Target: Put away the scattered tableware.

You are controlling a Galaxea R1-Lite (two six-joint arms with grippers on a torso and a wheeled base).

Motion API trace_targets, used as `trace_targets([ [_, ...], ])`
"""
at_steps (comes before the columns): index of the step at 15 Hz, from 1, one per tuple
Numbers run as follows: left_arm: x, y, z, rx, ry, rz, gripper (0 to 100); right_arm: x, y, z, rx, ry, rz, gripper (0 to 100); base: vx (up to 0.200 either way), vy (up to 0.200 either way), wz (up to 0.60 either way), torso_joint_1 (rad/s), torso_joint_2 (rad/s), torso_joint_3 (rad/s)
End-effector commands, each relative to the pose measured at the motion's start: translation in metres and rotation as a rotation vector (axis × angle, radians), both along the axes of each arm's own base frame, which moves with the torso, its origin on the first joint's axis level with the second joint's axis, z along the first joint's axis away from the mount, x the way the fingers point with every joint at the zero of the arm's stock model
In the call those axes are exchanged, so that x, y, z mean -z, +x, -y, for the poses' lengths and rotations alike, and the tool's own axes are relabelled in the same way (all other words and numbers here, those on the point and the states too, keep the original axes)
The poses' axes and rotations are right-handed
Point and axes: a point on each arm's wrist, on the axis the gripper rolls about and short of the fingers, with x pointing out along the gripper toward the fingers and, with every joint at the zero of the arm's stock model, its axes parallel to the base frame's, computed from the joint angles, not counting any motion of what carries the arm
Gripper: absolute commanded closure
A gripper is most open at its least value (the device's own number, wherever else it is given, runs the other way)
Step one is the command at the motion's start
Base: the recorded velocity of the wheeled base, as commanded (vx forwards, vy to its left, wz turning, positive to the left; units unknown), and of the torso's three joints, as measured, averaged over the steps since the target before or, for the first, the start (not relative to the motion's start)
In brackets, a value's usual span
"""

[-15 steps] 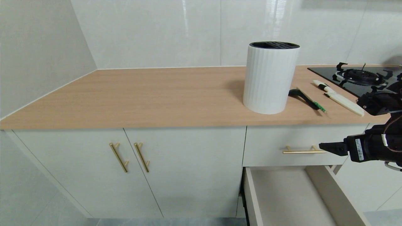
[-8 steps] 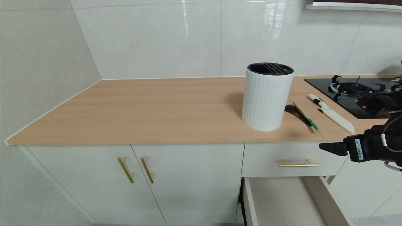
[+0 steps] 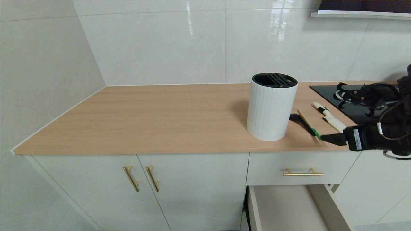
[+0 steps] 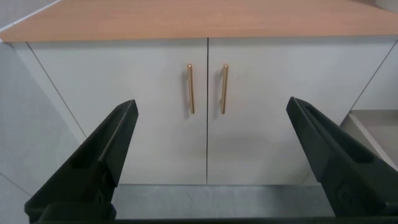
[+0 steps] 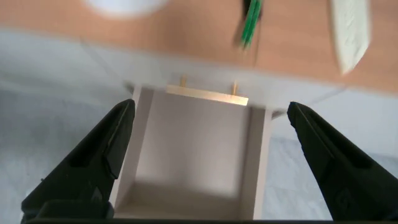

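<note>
On the wooden counter point(image 3: 167, 118) stands a white ribbed holder point(image 3: 271, 107) with a black slotted top. Just right of it lie a black spoon point(image 3: 299, 119), chopsticks with green ends point(image 3: 309, 124) and a white knife point(image 3: 330, 116). My right gripper point(image 3: 332, 138) hovers at the counter's front edge, close to the green chopstick ends, open and holding nothing. In the right wrist view the chopsticks point(image 5: 250, 22), the knife tip point(image 5: 348, 31) and the open drawer point(image 5: 196, 155) lie beyond it. My left gripper point(image 4: 208, 155) is open and faces the cabinet doors point(image 4: 208, 124).
A black gas stove point(image 3: 350, 96) sits at the counter's right end. Below the counter, a shut drawer with a gold handle point(image 3: 302, 173) sits above the pulled-out drawer point(image 3: 282, 208). Tiled walls close the back and left.
The head camera has tilted up, so the whole scene sits lower. My right gripper now shows at the counter edge by the chopsticks.
</note>
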Motion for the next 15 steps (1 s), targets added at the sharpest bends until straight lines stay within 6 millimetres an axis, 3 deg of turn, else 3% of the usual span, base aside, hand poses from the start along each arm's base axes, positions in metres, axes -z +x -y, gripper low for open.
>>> trace_targets([
  [1,0.000,0.000,0.000,-0.002,0.000,0.000,0,0.003,0.055,0.002,0.067,-0.016,-0.068,0,0.000,0.000,0.00,0.000,0.00,0.000],
  [6,0.000,0.000,0.000,0.000,0.000,0.000,0,0.034,0.097,0.003,0.131,-0.012,-0.165,0,0.000,0.000,0.00,0.000,0.00,0.000],
  [15,0.000,0.000,0.000,0.000,0.000,0.000,0,0.046,0.111,0.006,0.181,0.000,-0.188,0,0.000,0.000,0.00,0.000,0.00,0.000],
])
